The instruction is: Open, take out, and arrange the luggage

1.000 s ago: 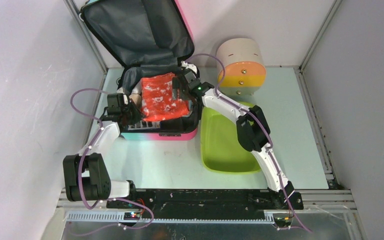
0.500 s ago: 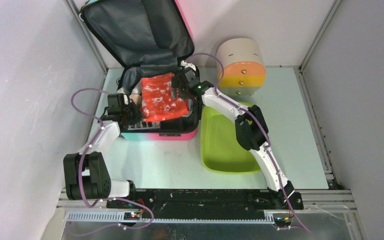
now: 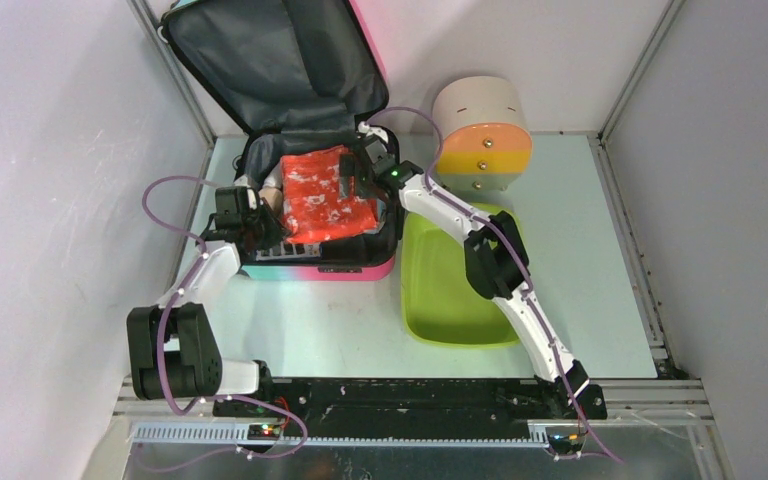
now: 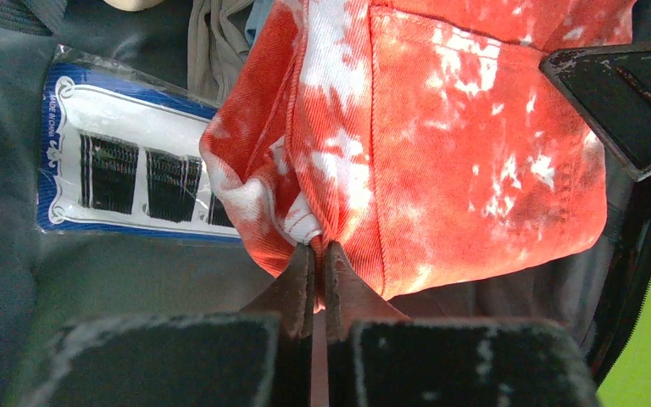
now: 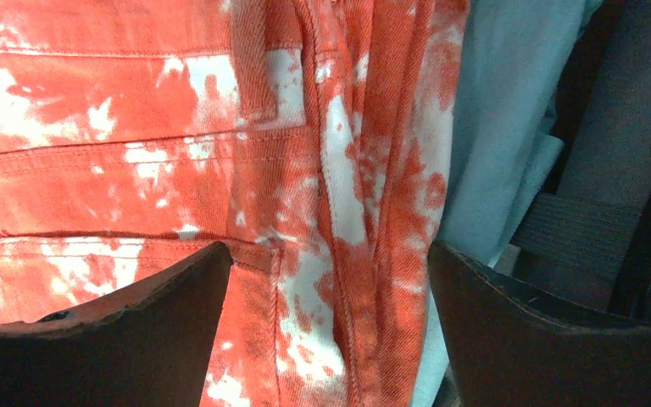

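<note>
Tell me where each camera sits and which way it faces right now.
Top external: above and behind the arm bases, looking down at the open pink-to-teal hard-shell suitcase and lime-green plastic tray; both arms show.
Left wrist: on the left arm, facing into the suitcase; left gripper shut on the red-and-white mottled denim garment.
Right wrist: on the right arm, looking down on that garment; right gripper open over it.
Shared: all three views show the garment.

Upright lid [image 3: 260,60] blocks the luggage [image 3: 320,268] behind — front (near side) open.
</note>
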You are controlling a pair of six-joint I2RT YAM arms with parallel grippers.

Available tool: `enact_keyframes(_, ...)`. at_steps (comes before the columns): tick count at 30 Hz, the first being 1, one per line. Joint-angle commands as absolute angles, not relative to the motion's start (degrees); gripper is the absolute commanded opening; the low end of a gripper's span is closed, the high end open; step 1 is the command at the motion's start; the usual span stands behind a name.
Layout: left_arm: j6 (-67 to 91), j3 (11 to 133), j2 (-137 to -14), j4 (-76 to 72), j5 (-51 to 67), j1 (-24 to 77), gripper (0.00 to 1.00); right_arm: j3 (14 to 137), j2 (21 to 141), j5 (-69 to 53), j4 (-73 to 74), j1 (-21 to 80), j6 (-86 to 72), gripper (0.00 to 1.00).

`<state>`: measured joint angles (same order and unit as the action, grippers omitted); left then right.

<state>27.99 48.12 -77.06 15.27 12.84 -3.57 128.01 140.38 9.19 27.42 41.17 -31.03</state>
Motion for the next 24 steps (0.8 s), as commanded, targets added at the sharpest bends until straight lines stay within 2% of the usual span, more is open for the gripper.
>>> enact_keyframes(1, 26.0, 49.4, -77.7, 18.9, 12.4, -4.2, 0.00, 132.5, 144.0, 9.6, 31.0, 41.1, -30.3, 0.90)
enact_keyframes(5, 26.4, 49.6, -77.8, 18.9, 12.0, -4.2, 0.00, 132.7, 144.3, 8.5, 30.7, 41.1, -29.3, 0.86)
enact_keyframes(7, 26.3, 49.9, -77.7, 19.0, 11.9, -4.2, 0.03, 132.5, 144.2, 7.4, 30.2, 41.0, -28.4, 0.74)
enact_keyframes(8, 26.1, 50.1, -77.6, 19.3, 12.0, -4.1, 0.05, 132.0, 144.1, 7.0, 29.6, 40.8, -27.7, 0.60)
enact_keyframes(9, 25.9, 50.8, -77.5, 19.6, 12.0, -4.2, 0.12, 131.5, 143.5, 6.4, 29.2, 40.7, -26.8, 0.51)
enact_keyframes(10, 25.4, 51.4, -77.4, 20.7, 11.2, -4.3, 0.16, 130.1, 143.0, 6.2, 27.9, 40.7, -26.0, 0.36)
enact_keyframes(12, 24.8, 54.6, -76.3, 22.6, 9.0, -4.5, 0.34, 127.0, 140.1, 6.1, 25.0, 40.6, -23.1, 0.20)
enact_keyframes(14, 24.8, 56.9, -75.6, 23.0, 7.8, -5.4, 0.48, 124.2, 137.9, 6.0, 22.6, 40.3, -19.9, 0.09)
enact_keyframes(17, 23.8, 61.7, -77.0, 24.5, 8.5, -6.7, 0.58, 122.5, 136.1, 6.0, 21.5, 39.1, -16.8, 0.00)
enact_keyframes(20, 21.0, 67.5, -80.6, 25.4, 9.4, -7.0, 0.67, 121.3, 134.4, 5.4, 20.9, 38.1, -15.9, 0.00)
enact_keyframes(24, 18.7, 72.6, -86.9, 23.9, 13.5, -7.0, 0.74, 119.9, 133.7, 4.6, 19.8, 37.1, -15.9, 0.00)
